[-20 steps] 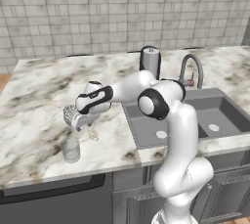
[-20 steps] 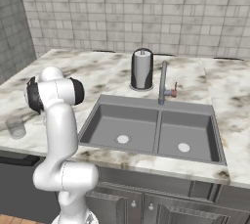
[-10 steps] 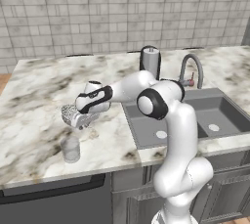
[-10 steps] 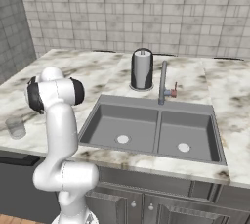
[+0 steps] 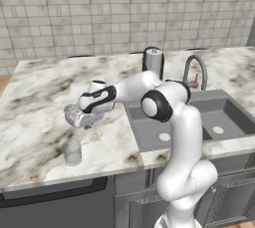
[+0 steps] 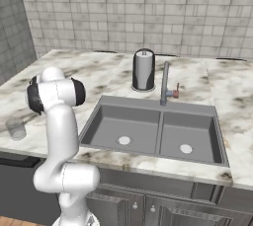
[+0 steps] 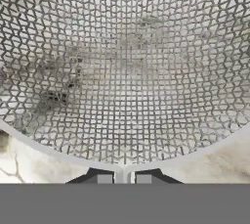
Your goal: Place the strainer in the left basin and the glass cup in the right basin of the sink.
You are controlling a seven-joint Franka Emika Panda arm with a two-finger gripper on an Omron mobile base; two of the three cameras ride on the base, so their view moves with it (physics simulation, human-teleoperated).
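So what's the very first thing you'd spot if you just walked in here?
Probably the big white robot arm reaching left over the marble counter, its gripper pinched on the rim of the shiny mesh strainer. Just in front sits the clear glass cup. To the right is the dark double sink with its curved faucet.

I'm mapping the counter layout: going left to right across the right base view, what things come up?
glass cup → left basin → steel canister → faucet → right basin
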